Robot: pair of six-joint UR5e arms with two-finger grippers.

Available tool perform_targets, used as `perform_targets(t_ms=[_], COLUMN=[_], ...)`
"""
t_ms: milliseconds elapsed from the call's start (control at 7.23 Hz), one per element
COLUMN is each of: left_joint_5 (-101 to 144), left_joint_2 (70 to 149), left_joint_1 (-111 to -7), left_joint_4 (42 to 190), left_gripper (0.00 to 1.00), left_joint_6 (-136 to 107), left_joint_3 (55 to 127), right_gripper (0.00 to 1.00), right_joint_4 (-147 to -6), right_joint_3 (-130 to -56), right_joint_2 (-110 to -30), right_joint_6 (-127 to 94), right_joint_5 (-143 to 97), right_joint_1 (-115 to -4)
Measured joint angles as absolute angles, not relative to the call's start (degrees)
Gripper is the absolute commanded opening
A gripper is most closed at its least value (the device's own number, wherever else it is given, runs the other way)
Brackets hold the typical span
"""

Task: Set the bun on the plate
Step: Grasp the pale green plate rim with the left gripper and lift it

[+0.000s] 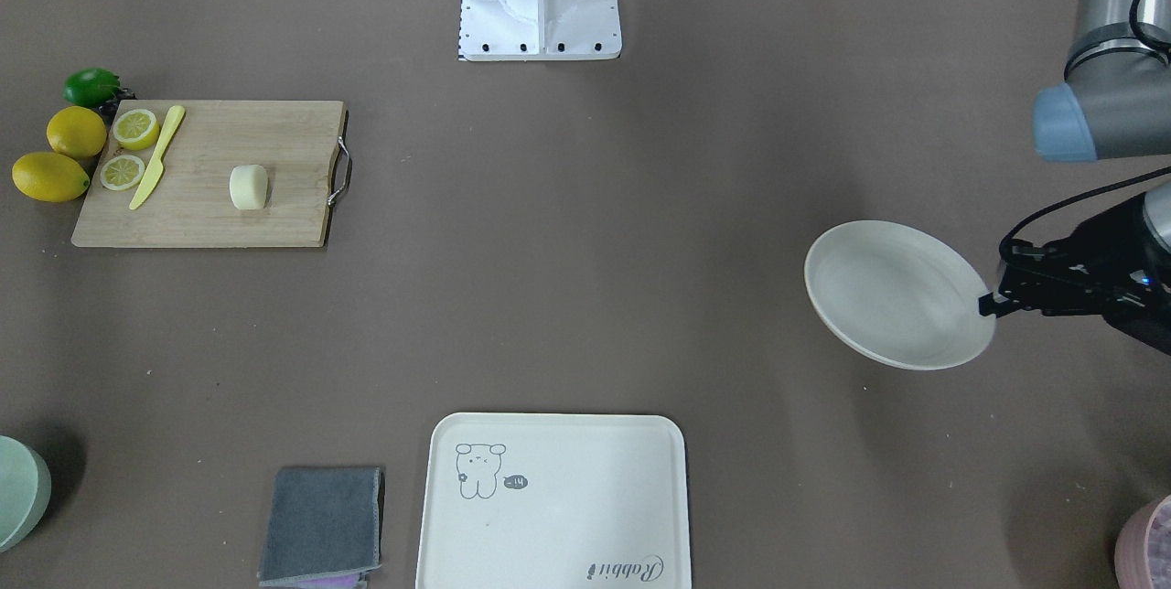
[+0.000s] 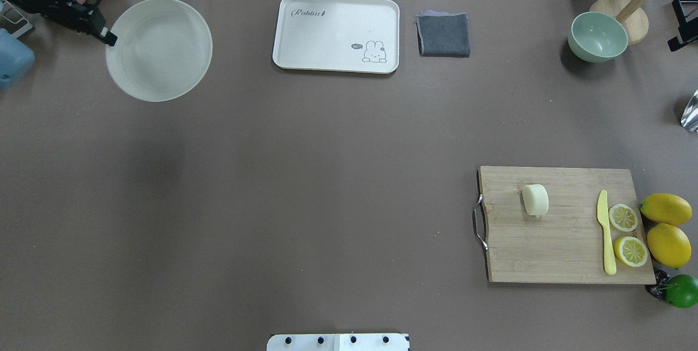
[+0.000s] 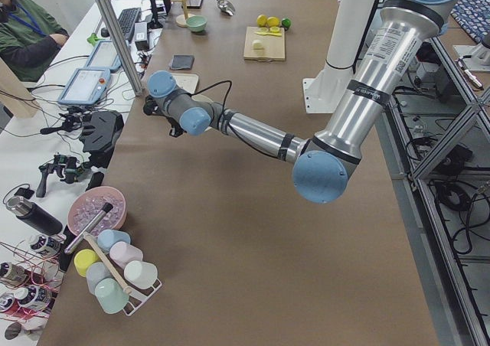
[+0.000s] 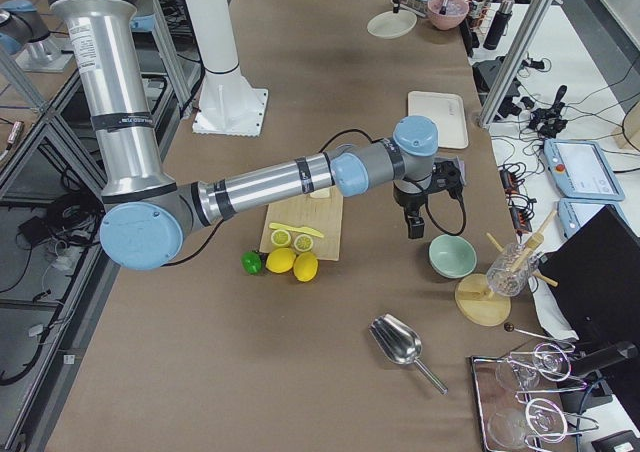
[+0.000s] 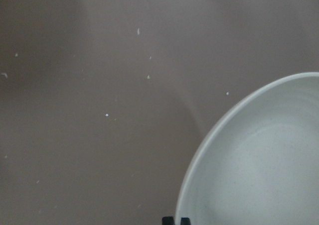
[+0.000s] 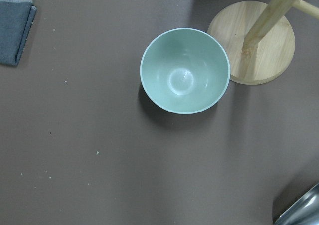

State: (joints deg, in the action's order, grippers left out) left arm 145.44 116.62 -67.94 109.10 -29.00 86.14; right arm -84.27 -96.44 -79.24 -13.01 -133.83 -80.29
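The left gripper (image 2: 110, 40) pinched the plate (image 2: 163, 51) rim at its overhead 10 o'clock; best carried level toward the bun (image 2: 535, 199) at 4 o'clock. The right gripper (image 4: 416, 227) was fully open.

Left gripper (image 1: 986, 305) pinching plate (image 1: 892, 292) rim, right arm (image 4: 270, 186) outstretched (right gripper (image 4: 414, 226) pointing down)

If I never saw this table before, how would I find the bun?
Look for the wooden cutting board with a metal handle at one end. The bun sits alone on the board toward the handle end, away from the yellow knife and the two lemon slices. It is a smooth, pale cream lump, with no segmented face like the slices.
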Motion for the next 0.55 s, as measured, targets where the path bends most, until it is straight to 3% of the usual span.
perform_targets(t_ms=[553], left_joint_5=[136.3], left_joint_2=[123.3], left_joint_1=[-56.1], left_joint_4=[114.3], left_gripper=[0.00], left_joint_6=[-49.5], left_joint_3=[88.2], right_gripper=[1.00], right_joint_4=[-84.3], right_joint_3=[-96.6], right_joint_2=[-79.2], right_joint_6=[-13.0], right_joint_5=[-133.8], right_joint_1=[-80.3])
